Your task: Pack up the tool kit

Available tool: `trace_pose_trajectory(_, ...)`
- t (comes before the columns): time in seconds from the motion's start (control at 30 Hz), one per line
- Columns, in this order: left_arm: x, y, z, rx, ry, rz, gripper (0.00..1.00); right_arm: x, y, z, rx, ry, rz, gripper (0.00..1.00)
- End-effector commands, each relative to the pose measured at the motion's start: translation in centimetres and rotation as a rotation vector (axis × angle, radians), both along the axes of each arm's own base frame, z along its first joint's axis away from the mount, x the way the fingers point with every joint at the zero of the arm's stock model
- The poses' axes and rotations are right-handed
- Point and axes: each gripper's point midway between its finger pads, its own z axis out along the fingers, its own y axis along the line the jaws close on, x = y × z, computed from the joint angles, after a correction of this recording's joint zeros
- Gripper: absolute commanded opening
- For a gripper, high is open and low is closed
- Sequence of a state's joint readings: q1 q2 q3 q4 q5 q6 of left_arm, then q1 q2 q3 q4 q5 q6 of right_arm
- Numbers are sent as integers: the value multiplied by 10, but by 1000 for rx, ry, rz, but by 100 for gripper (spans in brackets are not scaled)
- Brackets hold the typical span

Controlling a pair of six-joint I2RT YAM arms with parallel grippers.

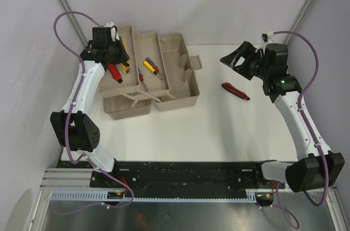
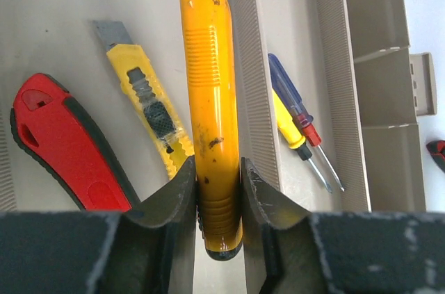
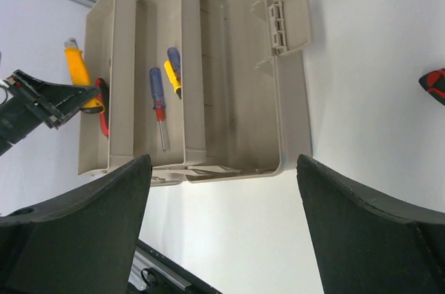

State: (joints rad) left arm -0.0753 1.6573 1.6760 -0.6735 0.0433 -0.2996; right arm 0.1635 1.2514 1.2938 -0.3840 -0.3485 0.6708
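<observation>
Cutter [image 1: 235,90] with red handle lies on the bench [image 1: 219,127] at 6 o'clock from your right pincer [image 1: 235,56], wide open and empty, long axis from 10 to 4, while your left pincer [image 2: 219,169] grips a yellow tool [image 2: 208,78] over the open toolbox [image 1: 180,81] at 9 o'clock.

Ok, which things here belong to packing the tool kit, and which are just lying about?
Belongs:
- toolbox, holding yellow utility knife, red-handled tool, screwdrivers
- yellow-handled tool in the left end effector
- red-and-black tool on the table

Just there:
- purple cables
- slotted rail
</observation>
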Motion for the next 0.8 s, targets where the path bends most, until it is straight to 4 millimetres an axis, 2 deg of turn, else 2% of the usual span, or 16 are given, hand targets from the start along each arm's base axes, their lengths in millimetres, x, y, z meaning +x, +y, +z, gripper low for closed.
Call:
trace_pose_trajectory(0.0, 6, -7, 25, 15, -68, -105, 10, 5, -8, -7, -24, 7, -20, 89)
trace_pose_trajectory(0.13, 11, -8, 12, -10, -34, -77, 14, 13, -19, -23, -48, 55, -70, 88)
trace_pose_trajectory(0.27, 14, -10, 1, -39, -3, -56, 22, 19, -30, -42, -67, 109, -110, 87)
trace_pose_trajectory(0.37, 15, -11, -4, -48, 9, -54, 33, 20, -35, -52, -73, 135, -126, 87)
trace_pose_trajectory(0.57, 10, -6, 5, -24, -14, -41, 62, 18, -40, -65, -81, 161, -149, 86)
trace_pose_trajectory(0.77, 3, 4, 15, 8, -40, -5, 74, 18, -44, -71, -92, 173, -164, 86)
